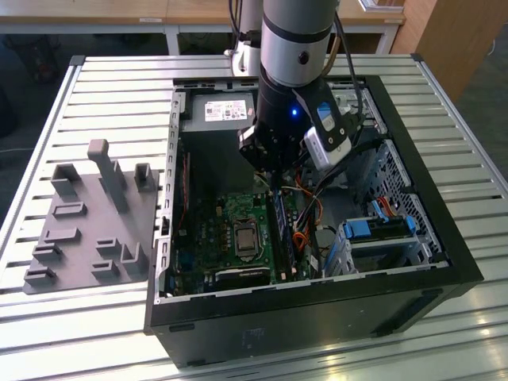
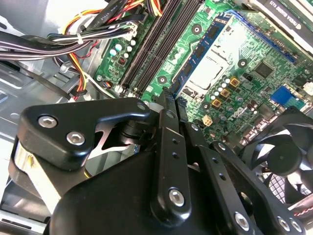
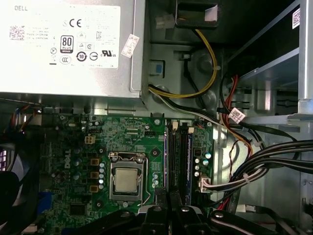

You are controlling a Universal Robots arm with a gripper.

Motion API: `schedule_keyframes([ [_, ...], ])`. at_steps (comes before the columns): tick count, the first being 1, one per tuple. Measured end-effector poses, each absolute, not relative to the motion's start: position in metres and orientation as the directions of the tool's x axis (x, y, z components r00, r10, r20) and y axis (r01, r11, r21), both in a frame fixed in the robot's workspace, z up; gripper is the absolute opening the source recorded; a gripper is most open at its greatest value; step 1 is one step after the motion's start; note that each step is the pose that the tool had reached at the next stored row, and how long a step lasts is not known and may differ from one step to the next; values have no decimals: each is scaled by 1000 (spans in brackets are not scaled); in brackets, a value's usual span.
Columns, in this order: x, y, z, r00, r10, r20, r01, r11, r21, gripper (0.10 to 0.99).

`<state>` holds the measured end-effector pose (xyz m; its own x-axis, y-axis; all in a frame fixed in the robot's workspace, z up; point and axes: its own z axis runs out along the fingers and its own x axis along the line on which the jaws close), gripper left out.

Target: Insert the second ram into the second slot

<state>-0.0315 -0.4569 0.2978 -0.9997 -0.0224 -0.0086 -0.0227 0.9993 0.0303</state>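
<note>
The fingers (image 2: 167, 122) sit low inside the open case (image 1: 317, 321), just above the board (image 3: 73, 147). I see the 2 tips drawn almost together with only a slit between them; they pinch the ram.

The ram (image 2: 198, 51) stands on edge above the board, not yet in a slot; its near end reaches the fingertips, and the rest runs straight away from them. In the exterior view it is a dark blue strip (image 1: 279, 226) directly under the fingers.

Black slots (image 2: 146, 49) lie alongside the ram on the side away from the CPU; past them, near the fingers, hangs a bundle of cables (image 2: 88, 34). A fan (image 2: 283, 152) sits close to the fingers on the CPU side; the power supply (image 3: 63, 44) lies ahead of them, past the ram's far end.

A grey holder (image 1: 91, 222) rests on the desk (image 1: 103, 87), well apart from the fingers, toward the exterior view's left.
</note>
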Motion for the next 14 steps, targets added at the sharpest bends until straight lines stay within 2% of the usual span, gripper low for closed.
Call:
schedule_keyframes([
  [14,-32,-457,290,-1000,-7,-8,-7,1000,30,137],
])
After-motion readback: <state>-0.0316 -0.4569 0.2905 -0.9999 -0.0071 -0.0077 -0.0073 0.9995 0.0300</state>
